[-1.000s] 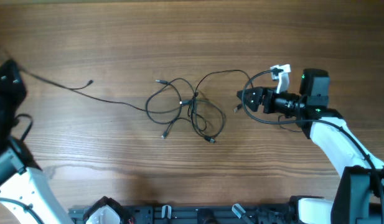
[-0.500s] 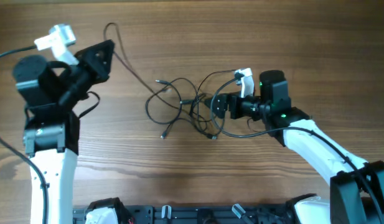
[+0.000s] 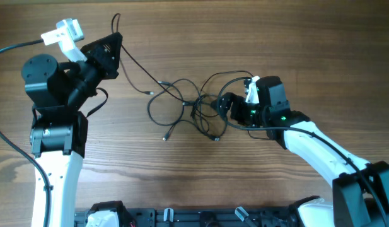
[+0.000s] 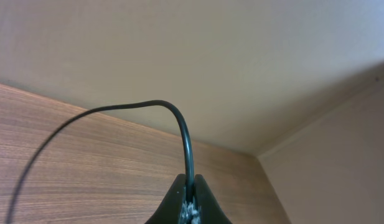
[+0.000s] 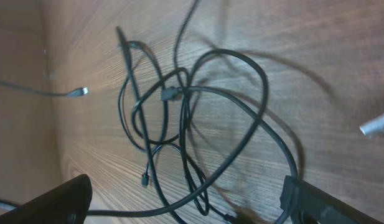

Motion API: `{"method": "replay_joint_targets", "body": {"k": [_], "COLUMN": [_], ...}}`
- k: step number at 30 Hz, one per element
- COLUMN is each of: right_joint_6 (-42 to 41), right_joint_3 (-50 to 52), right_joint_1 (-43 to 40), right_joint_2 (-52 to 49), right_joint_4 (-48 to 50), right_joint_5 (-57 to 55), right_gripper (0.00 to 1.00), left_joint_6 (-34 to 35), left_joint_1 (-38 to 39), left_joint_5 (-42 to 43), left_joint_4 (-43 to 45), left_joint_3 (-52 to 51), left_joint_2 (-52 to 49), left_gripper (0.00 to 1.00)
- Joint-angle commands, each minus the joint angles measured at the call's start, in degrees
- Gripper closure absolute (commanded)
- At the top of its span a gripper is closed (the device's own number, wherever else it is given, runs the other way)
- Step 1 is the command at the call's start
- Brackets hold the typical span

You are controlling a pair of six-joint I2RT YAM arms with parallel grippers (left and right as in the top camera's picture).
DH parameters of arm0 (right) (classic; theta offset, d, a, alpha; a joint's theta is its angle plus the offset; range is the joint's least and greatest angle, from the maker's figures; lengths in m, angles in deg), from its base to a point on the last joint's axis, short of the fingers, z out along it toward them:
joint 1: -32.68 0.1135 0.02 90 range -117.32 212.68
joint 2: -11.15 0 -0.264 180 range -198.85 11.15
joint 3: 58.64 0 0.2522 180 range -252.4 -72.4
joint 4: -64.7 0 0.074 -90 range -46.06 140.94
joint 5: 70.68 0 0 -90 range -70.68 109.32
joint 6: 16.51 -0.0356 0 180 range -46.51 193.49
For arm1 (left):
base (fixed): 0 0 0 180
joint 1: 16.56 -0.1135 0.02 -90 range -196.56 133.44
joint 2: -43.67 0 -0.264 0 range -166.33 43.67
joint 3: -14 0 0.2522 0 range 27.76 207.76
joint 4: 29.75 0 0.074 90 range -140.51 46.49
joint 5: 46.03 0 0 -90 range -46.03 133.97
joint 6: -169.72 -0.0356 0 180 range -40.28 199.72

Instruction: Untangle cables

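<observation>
The cables [image 3: 188, 107] lie as a loose black tangle at the table's middle, with small plugs at their ends. My left gripper [image 3: 111, 45] is raised at the upper left and shut on one thin cable [image 4: 187, 143]. That strand runs down and to the right into the tangle. In the left wrist view the fingers [image 4: 204, 208] pinch the cord, which arcs up and off to the left. My right gripper [image 3: 224, 104] is open at the tangle's right side. In the right wrist view its fingers [image 5: 55, 199] stand wide apart with several loops [image 5: 198, 118] between and ahead of them.
The wooden table [image 3: 276, 38] carries the tangle. A loose plug end [image 5: 80, 92] lies to the tangle's far side and a silver connector [image 5: 373, 126] lies at the right. The arms' own thick cables hang beside each arm.
My left arm has come in from the far left edge and carried its cable toward the tangle. My right gripper has moved left onto the tangle's right side.
</observation>
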Motion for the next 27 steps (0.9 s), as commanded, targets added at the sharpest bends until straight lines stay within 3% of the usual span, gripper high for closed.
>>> {"method": "replay_joint_targets", "body": {"k": [1, 5, 9, 13, 20, 23, 27], "right_joint_6": [-5.64, -8.81, -21.07, -39.43, -59.43, -64.04, -64.13], "right_joint_3": [-0.15, -0.15, -0.15, -0.15, -0.15, -0.15, -0.15], "right_joint_1": [0.24, 0.24, 0.24, 0.24, 0.24, 0.24, 0.24], "right_joint_2": [-2.14, -2.82, -2.82, -2.82, -2.82, -2.82, -2.82], "right_joint_4": [0.28, 0.07, 0.11, 0.09, 0.09, 0.09, 0.09], "right_joint_5": [-2.54, -2.69, -3.63, -5.03, -5.07, -5.07, -5.07], "right_gripper": [0.0, 0.0, 0.0, 0.0, 0.0, 0.0, 0.0], "left_joint_6": [-0.26, -0.28, -0.31, -0.28, -0.31, -0.31, -0.31], "left_joint_1": [0.26, 0.26, 0.26, 0.26, 0.26, 0.26, 0.26], "left_joint_5": [-0.57, -0.59, -0.57, -0.59, -0.55, -0.55, -0.57], "left_joint_4": [0.13, -0.68, -1.55, -1.53, -1.81, -1.77, -1.99], "left_joint_3": [0.48, 0.48, 0.48, 0.48, 0.48, 0.48, 0.48], "left_joint_2": [0.04, -0.02, -0.22, -0.22, -0.22, -0.22, -0.22], "left_gripper": [0.96, 0.96, 0.96, 0.96, 0.96, 0.96, 0.96]}}
